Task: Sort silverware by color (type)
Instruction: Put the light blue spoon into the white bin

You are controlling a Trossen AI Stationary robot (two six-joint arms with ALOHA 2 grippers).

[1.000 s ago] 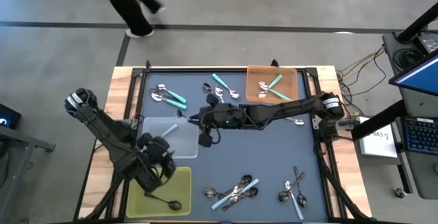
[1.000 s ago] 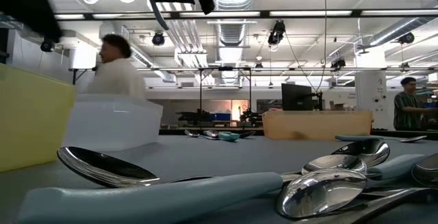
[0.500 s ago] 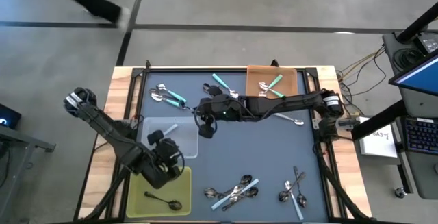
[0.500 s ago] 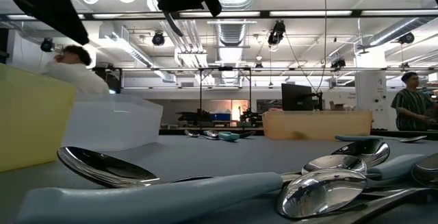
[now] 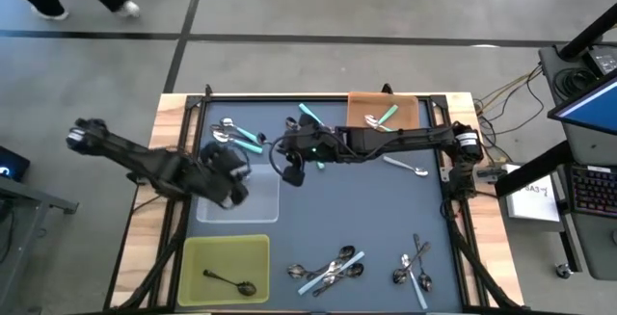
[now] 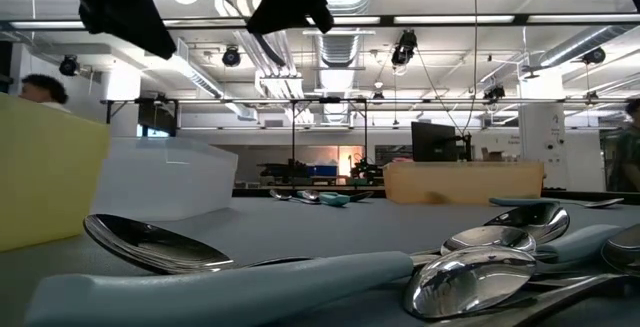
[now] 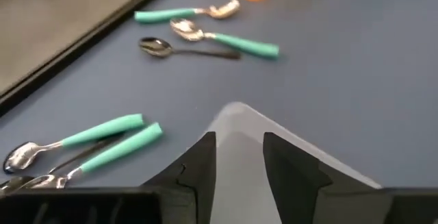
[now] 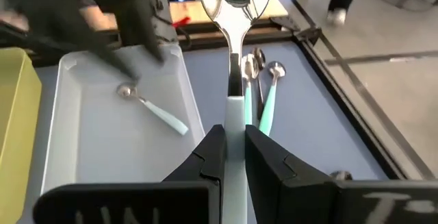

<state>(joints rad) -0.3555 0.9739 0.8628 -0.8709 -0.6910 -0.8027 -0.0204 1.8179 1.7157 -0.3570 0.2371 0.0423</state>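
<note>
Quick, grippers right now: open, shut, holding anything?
Left gripper: open, empty, above the clear tray.
Right gripper: shut on a pale blue spoon, beside the clear tray.

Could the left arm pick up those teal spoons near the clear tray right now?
Probably yes. The left gripper hangs empty over the clear tray, and the teal spoons lie just beyond its edge with nothing between them. The right gripper works nearby, though.
</note>
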